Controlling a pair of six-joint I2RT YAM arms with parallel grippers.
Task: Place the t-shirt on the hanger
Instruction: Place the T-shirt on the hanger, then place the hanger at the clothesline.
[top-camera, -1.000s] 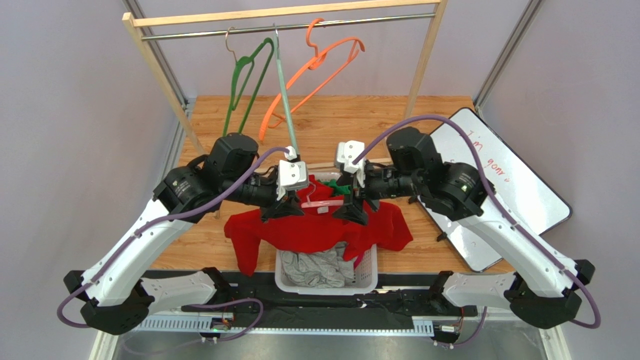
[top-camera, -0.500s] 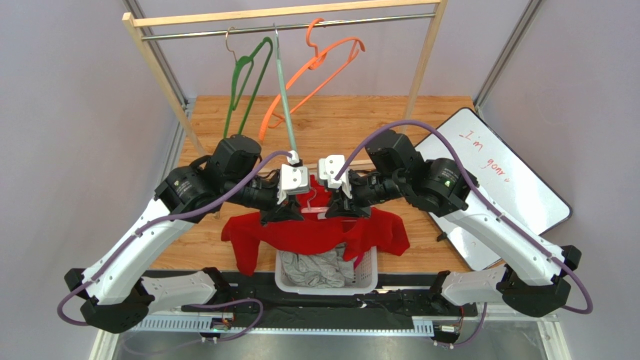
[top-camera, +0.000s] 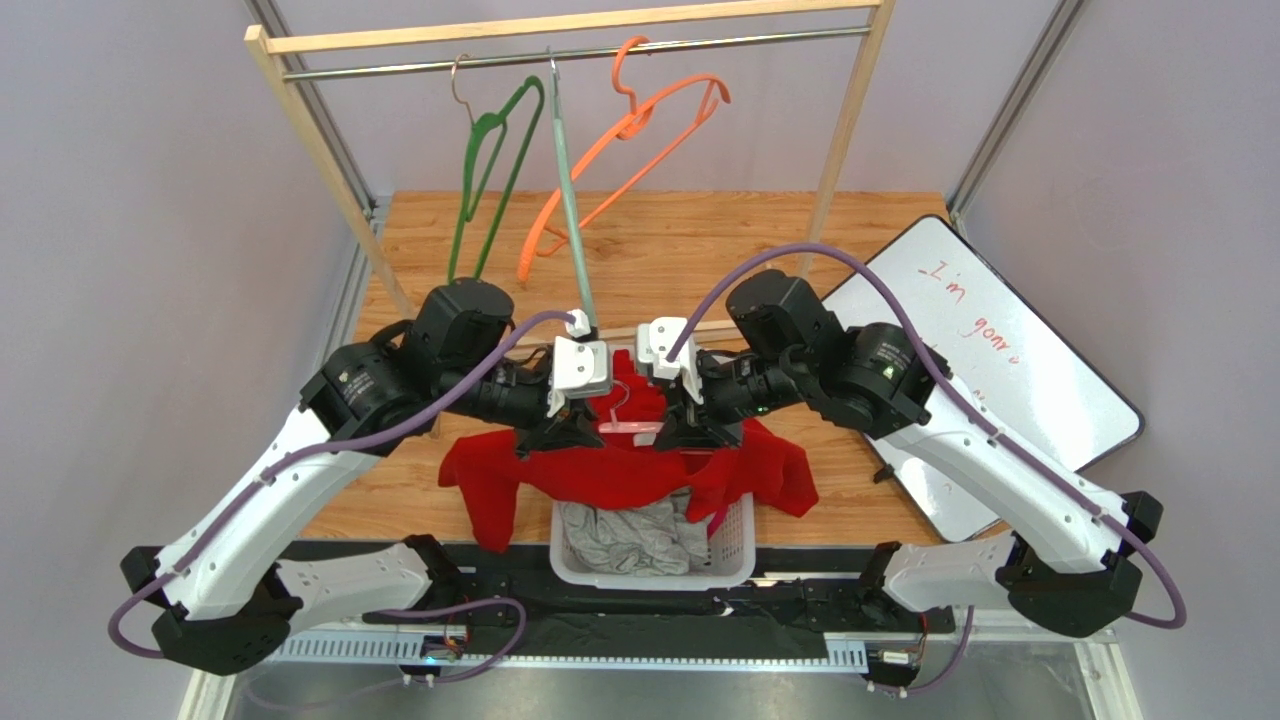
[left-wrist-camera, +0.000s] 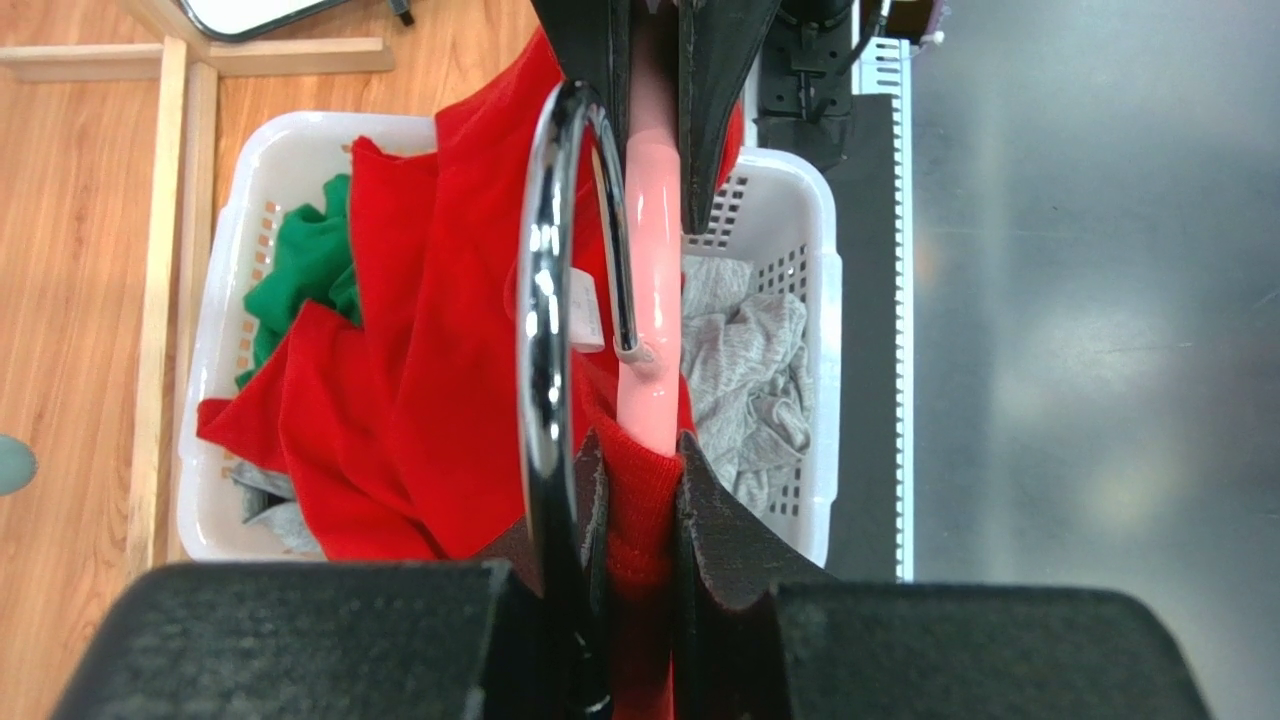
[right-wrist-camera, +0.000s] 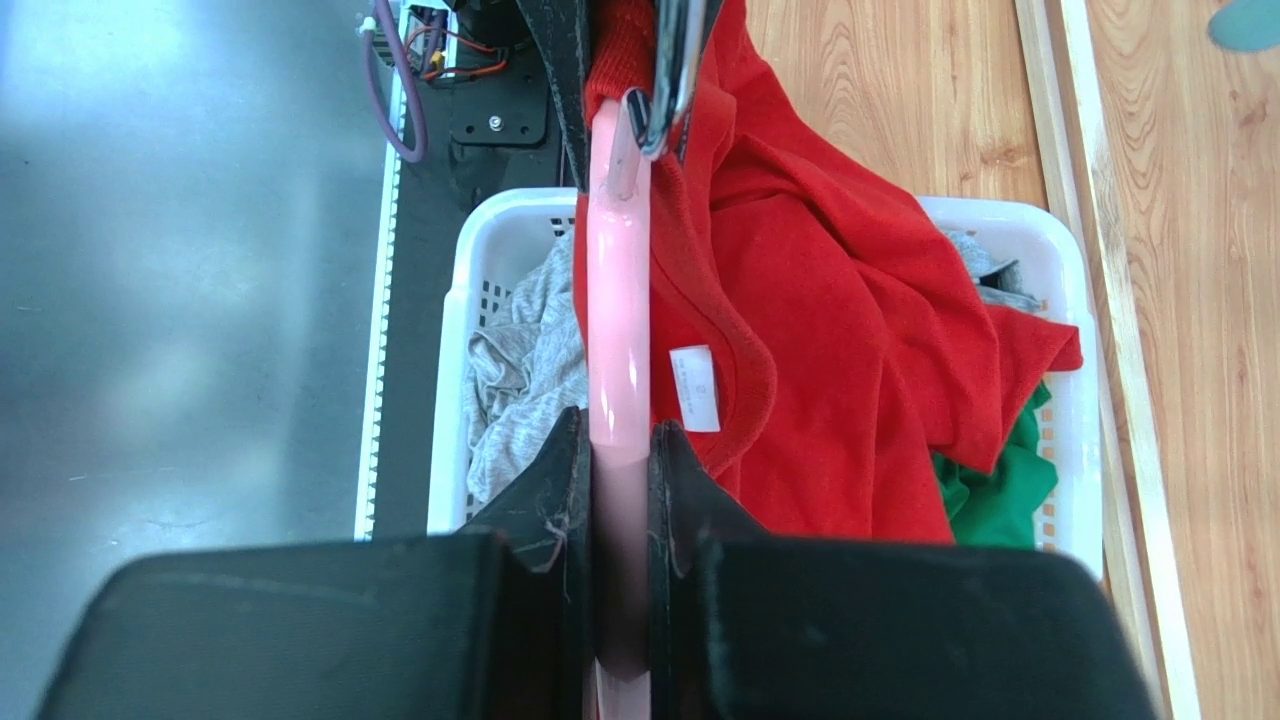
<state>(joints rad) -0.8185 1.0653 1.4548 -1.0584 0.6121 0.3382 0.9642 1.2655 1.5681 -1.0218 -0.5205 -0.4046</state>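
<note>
Two arms meet over the middle of the wooden surface (top-camera: 676, 240), just above one white basket (top-camera: 736, 563) at its near edge. One red t-shirt (top-camera: 601, 473) hangs between them, draping across the basket's far rim and spilling left and right onto the surface.

One pale pink hanger (right-wrist-camera: 616, 300) runs straight from one pincer to the other. Its neck end, with the metal hook (left-wrist-camera: 544, 270), lies at the left pincer (left-wrist-camera: 639, 465). That pincer is closed tight on red cloth, and the pink bar disappears into the cloth there. The right pincer (right-wrist-camera: 616, 443) is clamped directly on the bare pink bar. The shirt's collar, with its one white label, lies against the bar.

The basket also holds one grey garment (top-camera: 639, 533) and one small green garment (right-wrist-camera: 999, 495).

Three more hangers hang on the far rail (top-camera: 571, 53): one dark green (top-camera: 489, 165), one mint-green (top-camera: 568, 195) and one orange (top-camera: 631, 150). One whiteboard (top-camera: 1022, 375) lies to the right.
</note>
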